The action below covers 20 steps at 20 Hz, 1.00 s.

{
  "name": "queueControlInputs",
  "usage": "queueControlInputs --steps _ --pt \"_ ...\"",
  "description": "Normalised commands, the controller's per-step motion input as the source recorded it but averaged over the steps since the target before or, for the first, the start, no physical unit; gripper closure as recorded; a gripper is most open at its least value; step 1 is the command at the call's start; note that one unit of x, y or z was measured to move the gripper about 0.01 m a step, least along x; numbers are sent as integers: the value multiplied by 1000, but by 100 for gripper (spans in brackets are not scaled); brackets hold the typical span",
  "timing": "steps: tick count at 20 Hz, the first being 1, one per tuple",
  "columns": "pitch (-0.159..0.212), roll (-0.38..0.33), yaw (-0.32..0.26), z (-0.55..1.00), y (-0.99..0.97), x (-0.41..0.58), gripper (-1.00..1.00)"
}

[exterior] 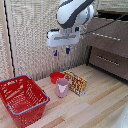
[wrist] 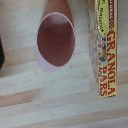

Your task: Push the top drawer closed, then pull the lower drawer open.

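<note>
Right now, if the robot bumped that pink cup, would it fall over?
Probably, yes. The pink cup stands upright and is taller than it is wide, so a push near the rim would likely tip it. The wrist view shows it empty, so it is likely light. On its side it might roll toward the granola bar box beside it.

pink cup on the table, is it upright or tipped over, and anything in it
Upright and empty. The pink cup stands on its base beside the granola bar box; the wrist view looks straight down its open mouth to a bare bottom.
</note>
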Motion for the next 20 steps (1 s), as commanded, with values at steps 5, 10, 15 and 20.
queueControlInputs --steps 5,10,15,20 --pt "3 -258 224 110 -93 -149 -100" --pt "0 -272 198 261 -61 -183 -100" --pt "-2 -314 177 163 -67 -159 -100" --pt "-2 -369 136 15 -71 -35 -100"
